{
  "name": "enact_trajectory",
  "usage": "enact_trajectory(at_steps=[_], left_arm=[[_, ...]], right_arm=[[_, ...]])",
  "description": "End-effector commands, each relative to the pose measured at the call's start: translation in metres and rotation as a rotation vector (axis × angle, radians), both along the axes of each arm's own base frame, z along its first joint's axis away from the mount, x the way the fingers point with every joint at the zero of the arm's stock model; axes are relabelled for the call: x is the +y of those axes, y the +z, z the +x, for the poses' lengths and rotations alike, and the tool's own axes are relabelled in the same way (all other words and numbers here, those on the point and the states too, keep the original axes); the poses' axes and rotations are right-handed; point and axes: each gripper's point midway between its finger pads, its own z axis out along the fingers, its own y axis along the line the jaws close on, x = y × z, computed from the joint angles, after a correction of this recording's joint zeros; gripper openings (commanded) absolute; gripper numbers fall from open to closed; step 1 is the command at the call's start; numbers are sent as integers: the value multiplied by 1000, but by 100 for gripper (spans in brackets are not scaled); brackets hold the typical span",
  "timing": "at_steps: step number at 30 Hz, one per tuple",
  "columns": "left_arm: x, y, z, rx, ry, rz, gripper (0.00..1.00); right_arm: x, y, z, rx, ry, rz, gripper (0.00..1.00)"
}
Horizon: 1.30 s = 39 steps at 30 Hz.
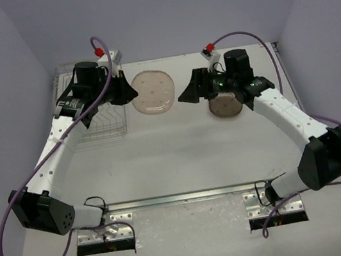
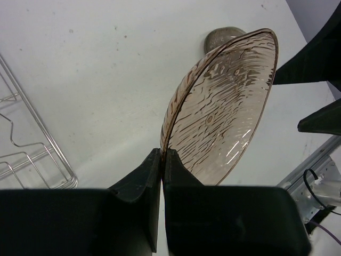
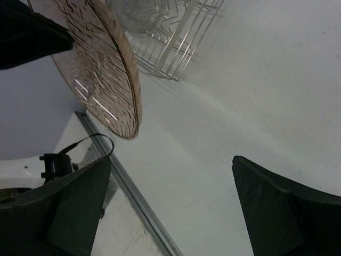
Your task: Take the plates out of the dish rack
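Observation:
My left gripper (image 1: 131, 92) is shut on the rim of a pale pink ribbed plate (image 1: 154, 91), holding it tilted above the table just right of the dish rack (image 1: 101, 121). In the left wrist view the fingers (image 2: 154, 165) pinch the lower edge of the plate (image 2: 221, 112). My right gripper (image 1: 186, 93) is open and empty, facing the plate's far edge from the right without touching it. The right wrist view shows the plate (image 3: 101, 64) upper left and the rack (image 3: 176, 40) behind it. A smoky brown plate (image 1: 226, 107) lies on the table under my right arm.
A pale translucent round shape (image 3: 136, 16) seems to stand in the rack. The rack's wire corner (image 2: 32, 154) is left of my left gripper. A metal rail (image 1: 181, 197) runs along the near table edge. Purple cables hang from both arms.

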Motion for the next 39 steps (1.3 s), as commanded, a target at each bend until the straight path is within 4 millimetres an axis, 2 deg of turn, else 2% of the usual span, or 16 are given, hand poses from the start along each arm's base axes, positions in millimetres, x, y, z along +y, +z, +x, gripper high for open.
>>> enact_trajectory(at_steps=[1,8,10,13,14,15,18,20,22,24,26,28,29,32,33,39], left_arm=[[-12,14,-1,-29,-30,-59,0],[-14,9,-2,-22,-32,-62,0],[-13,9,-2,-21,-29,-63,0],[-13,8,-3,-19,-25,-62,9],[-12,8,-3,-21,-25,-61,18],[-12,8,-3,-22,-20,-59,33],[-7,6,-2,-22,15,-52,99],[0,6,3,-30,58,-30,100],[19,6,14,-54,161,32,100],[55,13,31,-100,344,136,100],[75,13,37,-107,429,209,100],[79,7,39,-95,437,241,100],[79,3,39,-86,434,247,100],[71,-8,38,-63,402,225,100],[69,-10,38,-59,398,220,100],[68,-13,38,-48,387,222,100]], right_arm=[[27,29,26,-81,-24,7,94],[46,9,50,20,-47,-4,69],[49,-2,50,65,-40,4,49],[49,-6,48,77,-36,9,6],[49,-6,47,71,-36,8,2],[47,-5,46,64,-35,7,0],[41,1,41,32,-31,3,0],[34,3,39,23,-38,2,0],[14,-4,39,27,-67,-19,0],[-28,-10,46,16,-148,-75,0],[-71,-28,48,31,-214,-171,0],[-109,-47,45,86,-273,-227,0],[-112,-55,40,99,-257,-257,0],[-174,-86,35,175,-322,-359,0],[-186,-94,33,207,-332,-373,0],[-217,-134,31,397,-350,-356,0]])
